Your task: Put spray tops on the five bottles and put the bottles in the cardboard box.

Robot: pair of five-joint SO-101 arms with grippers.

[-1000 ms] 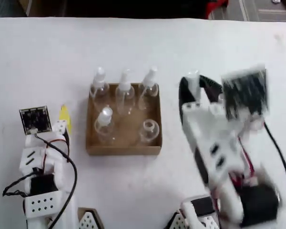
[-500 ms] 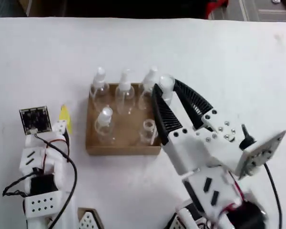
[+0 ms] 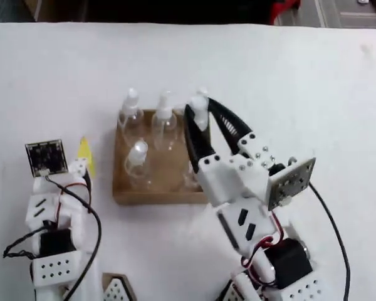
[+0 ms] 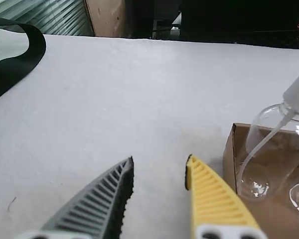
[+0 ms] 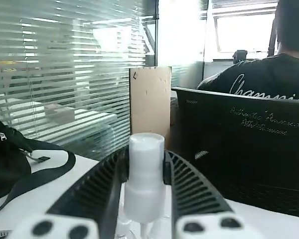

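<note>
Jaws of right gripper (image 5: 145, 158): squeezed tight on the white spray top (image 5: 146, 184), one black jaw on each side.
Jaws of left gripper (image 4: 159, 164): apart, one gray and one yellow, nothing between them, low over the white table (image 4: 114, 89), just beside the cardboard box (image 4: 230, 149).
Spray top: up in the air, head up, held over the right side of the box.
Cardboard box: brown, in the middle of the table, all five bottles standing inside.
Capped bottles (image 3: 164, 122): four of them, three in the back row and one in front on the left, each with a white top on.
Open bottle (image 3: 188, 170): front right spot in the box, no top yet, mostly hidden under the right gripper.
Change: a second ago, right gripper off to the right of the box. Half a second ago, by the back right corner. Now swung in over the right side of the box, top gripped the whole way. Left arm in the same place all along. Box and bottles not moved.
Meaning: last top nearly at the last bottle. Likely next: line up over the open neck, push down, let go. Job done after that, with every bottle in the box already.
Writing: none to read on the bottles, the tops or the box; all plain.
</note>
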